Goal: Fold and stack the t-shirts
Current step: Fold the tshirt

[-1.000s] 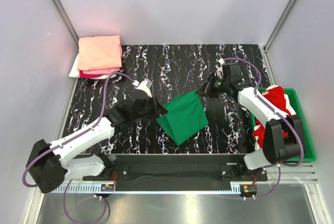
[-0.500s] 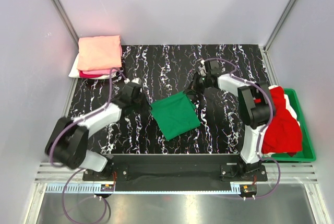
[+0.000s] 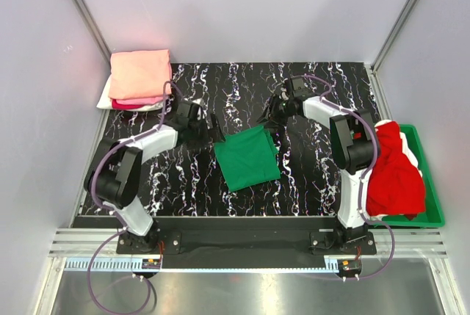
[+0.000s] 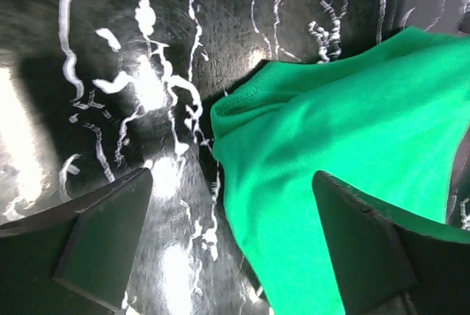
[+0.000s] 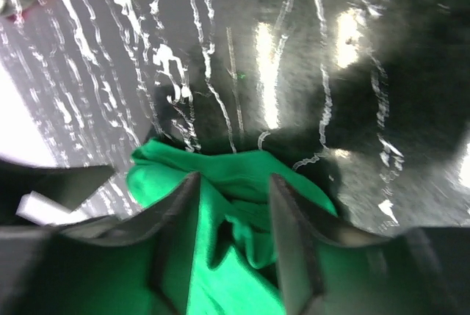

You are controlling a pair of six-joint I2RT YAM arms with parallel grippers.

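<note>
Bright green folded cloth t-shirt [image 3: 248,157] lies central on the tabletop [image 3: 316,175]. Left gripper [image 4: 231,183] jaws open beside its left corner; right gripper [image 5: 231,194] jaws are opening at the far corner. Fold apparently done; next, regrasp and carry to salmon-topped shirt pile [image 3: 139,74].

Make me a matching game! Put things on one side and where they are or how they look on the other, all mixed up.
Things:
1. green shirt
2. red shirt
3. peach shirt
4. left gripper

Matches:
A. in the bin
B. open
C. on top of the pile
D. in the middle of the table

Pairs: 1-D, 2-A, 3-C, 4-B
</note>
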